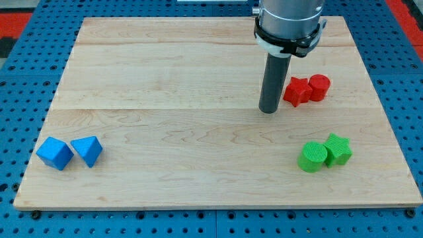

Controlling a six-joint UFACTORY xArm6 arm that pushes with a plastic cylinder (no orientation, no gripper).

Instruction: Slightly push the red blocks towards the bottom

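Observation:
Two red blocks sit touching at the view's right: a red star and a red cylinder to its right. My tip rests on the board just left of the red star and slightly below it, with a small gap between them. The dark rod rises from the tip to the arm's grey body at the view's top.
A green cylinder and a green star touch at the lower right. A blue cube and a blue triangular block lie at the lower left. The wooden board lies on a blue perforated surface.

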